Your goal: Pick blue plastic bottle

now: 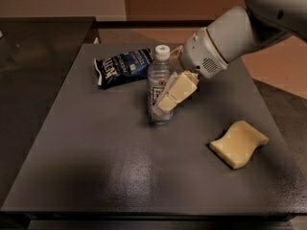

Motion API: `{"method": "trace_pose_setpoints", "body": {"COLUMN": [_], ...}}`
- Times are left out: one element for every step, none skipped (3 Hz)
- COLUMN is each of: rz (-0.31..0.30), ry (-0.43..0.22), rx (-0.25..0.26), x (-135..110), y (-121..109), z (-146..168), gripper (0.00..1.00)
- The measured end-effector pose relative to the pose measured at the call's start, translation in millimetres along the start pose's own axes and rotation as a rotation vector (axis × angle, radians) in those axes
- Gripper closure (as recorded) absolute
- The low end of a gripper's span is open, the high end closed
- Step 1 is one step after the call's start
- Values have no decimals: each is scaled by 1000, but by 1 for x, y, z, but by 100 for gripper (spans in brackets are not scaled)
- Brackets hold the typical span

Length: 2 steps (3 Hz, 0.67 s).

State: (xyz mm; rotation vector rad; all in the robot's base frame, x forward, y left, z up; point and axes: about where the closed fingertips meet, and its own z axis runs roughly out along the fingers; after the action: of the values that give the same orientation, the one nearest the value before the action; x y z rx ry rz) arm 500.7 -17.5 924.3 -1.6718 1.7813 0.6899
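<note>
One blue plastic bottle [156, 80] stands upright near the middle of the dark table [96, 171], white cap up. The gripper [174, 93] sits at its right side, over the label; whether it has clamped on I cannot tell. I'd grip squarely at mid-height and lift straight, so the bottle doesn't tip toward the snack bag [122, 67] just behind. The yellow sponge [239, 143] lies well apart.

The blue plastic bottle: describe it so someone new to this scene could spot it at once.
On the dark table, look just behind centre, where the claw reaches in from the right at an upright bottle. It is clear and faintly blue with a white cap, unlike the flat dark blue snack bag beside it or the yellow sponge.
</note>
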Motion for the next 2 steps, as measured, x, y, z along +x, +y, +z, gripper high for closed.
{"method": "trace_pose_setpoints", "body": {"rz": [6,5], "ry": [-48,-76], "rx": [-24,-34], "x": [-5,-9], "y": [2,2], "z": [0,-1], "gripper": [41,63]}}
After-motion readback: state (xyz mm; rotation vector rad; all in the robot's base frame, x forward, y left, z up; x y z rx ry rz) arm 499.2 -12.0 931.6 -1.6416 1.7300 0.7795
